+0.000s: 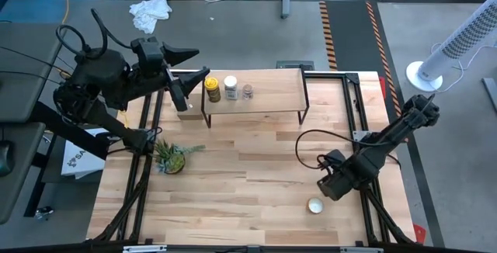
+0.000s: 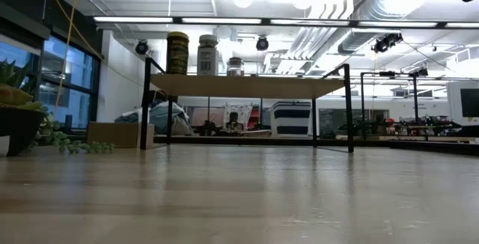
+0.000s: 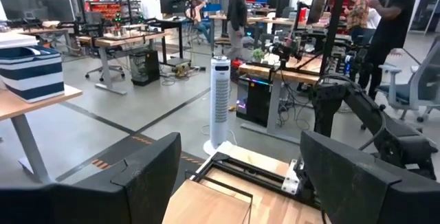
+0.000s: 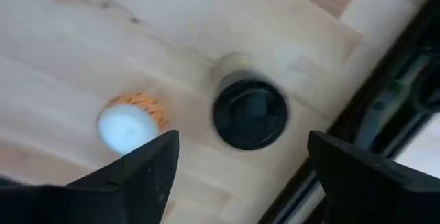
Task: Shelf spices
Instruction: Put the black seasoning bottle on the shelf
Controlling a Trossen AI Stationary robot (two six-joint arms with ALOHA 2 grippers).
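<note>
The right gripper (image 4: 237,159) is hanging with its fingers spread wide directly above the dark black-capped jar (image 4: 249,113), presumably so the jar sits between them for a straight-down grasp, while a white-lidded jar with orange-brown sides is standing just beside the jar, off to one finger's side, close enough that a careless descent might clip it. The left gripper (image 1: 189,68) is also standing open and empty, hovering beside the end of the shelf (image 1: 268,98), where the mustard-yellow jar (image 1: 212,89), the white-capped jar (image 1: 231,88) and the tiny clear jar (image 1: 248,91) are already lining up on the plank nearest that gripper, leaving room farther along for the last two.
</note>
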